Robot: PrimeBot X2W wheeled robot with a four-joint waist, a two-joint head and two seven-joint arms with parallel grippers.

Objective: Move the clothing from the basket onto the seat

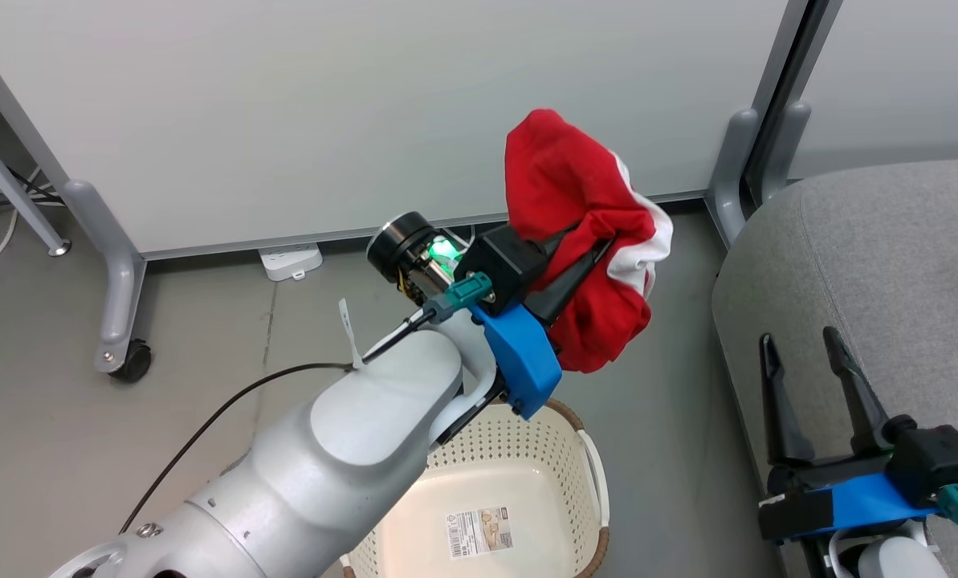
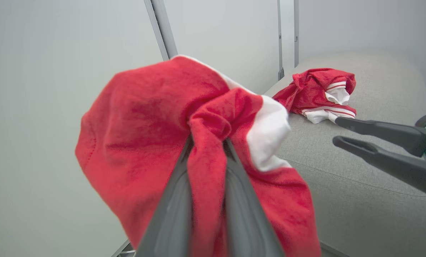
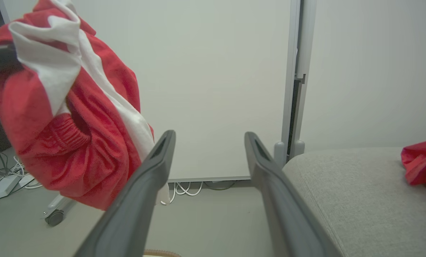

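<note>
1. Red fabric with white trim: one red garment (image 1: 563, 181) hangs bunched in the air. In the head view it is at about 1 o'clock from the basket (image 1: 519, 445), clear of the rim.
2. The left gripper (image 1: 593, 237) has its jaws drawn narrow, pinching a fold of that garment. The left wrist view shows the fold rising between the two dark fingers.
3. The right gripper (image 1: 798, 339) has its jaws wide with nothing between them. It sits at 4 o'clock in the head view, over the near edge of the grey seat (image 1: 872, 257).
4. A paper label (image 1: 479, 531) lies on the basket's bottom. It carries a barcode and a small picture, but the print is too small to read.
5. The left wrist view shows a second red garment (image 2: 316, 91) crumpled on the seat at 2 o'clock. Its white cuffs have red stripes, and it lies near the right gripper's fingertips. The right wrist view catches its edge at 3 o'clock.
6. The head view shows a white power strip (image 1: 290, 261) on the floor, at 10 o'clock from the basket, below a pale partition (image 1: 326, 104).
</note>
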